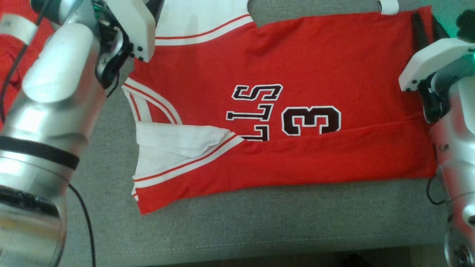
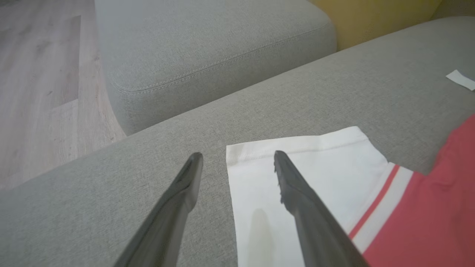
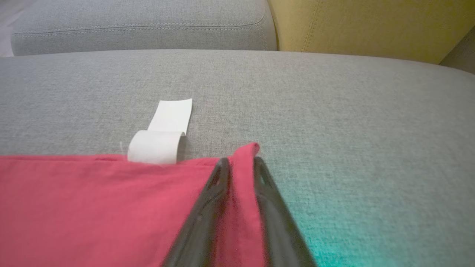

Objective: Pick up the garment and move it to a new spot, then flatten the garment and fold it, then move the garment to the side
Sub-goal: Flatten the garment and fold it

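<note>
A red jersey (image 1: 315, 63) with white sleeves and black lettering lies spread on the grey cushion (image 1: 259, 222), its near edge folded over. In the left wrist view my left gripper (image 2: 237, 159) is open, one finger on the bare cushion and the other over the corner of the white sleeve (image 2: 315, 174). My right gripper (image 3: 240, 161) is shut on the jersey's red corner (image 3: 243, 152), which sticks up between the fingertips. In the head view those dark fingers (image 1: 417, 18) lie along the jersey's far right edge.
A white fabric tag (image 3: 163, 133) sticks out from the jersey's far edge. A second grey cushion (image 2: 207, 48) and a yellow backrest (image 3: 371, 26) lie beyond. Wood floor (image 2: 37, 92) is to the left. More red cloth (image 1: 15, 63) lies behind my left arm.
</note>
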Tool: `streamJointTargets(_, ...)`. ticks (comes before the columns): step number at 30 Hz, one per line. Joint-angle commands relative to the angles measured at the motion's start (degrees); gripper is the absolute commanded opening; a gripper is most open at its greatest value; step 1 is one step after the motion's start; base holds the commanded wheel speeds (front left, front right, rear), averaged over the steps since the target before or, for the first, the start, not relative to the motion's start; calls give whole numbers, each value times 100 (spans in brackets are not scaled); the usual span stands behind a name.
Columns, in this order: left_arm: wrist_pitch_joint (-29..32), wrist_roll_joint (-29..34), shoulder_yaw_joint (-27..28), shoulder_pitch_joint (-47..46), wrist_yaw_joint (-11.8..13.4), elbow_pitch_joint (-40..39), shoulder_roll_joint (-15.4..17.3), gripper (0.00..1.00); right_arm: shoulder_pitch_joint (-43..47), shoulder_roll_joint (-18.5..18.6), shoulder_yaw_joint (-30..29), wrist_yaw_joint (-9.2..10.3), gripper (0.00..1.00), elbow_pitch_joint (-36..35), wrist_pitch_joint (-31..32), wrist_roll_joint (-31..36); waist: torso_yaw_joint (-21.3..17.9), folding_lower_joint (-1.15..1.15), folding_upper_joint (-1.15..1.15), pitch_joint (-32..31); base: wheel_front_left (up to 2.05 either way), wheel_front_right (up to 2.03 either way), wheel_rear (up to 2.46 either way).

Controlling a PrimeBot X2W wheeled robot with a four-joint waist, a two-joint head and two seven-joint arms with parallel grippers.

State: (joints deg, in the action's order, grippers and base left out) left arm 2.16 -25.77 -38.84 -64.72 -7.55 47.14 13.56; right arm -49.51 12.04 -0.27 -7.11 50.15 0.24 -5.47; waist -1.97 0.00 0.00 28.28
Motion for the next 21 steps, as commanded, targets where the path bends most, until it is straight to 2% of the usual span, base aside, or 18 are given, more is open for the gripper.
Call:
streamJointTargets(1,30,-63,73,-333,7,-114,271,100,-122,-9,107,-37,0,-113,-71,-7,-55,0,0,57,0,0,0)
streamJointTargets(12,662,-1158,-744,-918,7,91,848,100,-625,-221,617,-37,0,106,-517,-281,-552,0,0,445,0,0,0)
streamJointTargets(17,690,-1301,-876,-1122,7,360,1059,100,-776,-310,833,-37,0,131,-662,-436,-752,0,0,583,0,0,0)
streamJointTargets(21,728,-1414,-1030,-1178,7,484,1100,100,-848,-354,1001,-37,0,144,-738,-553,-872,0,0,649,0,0,0)
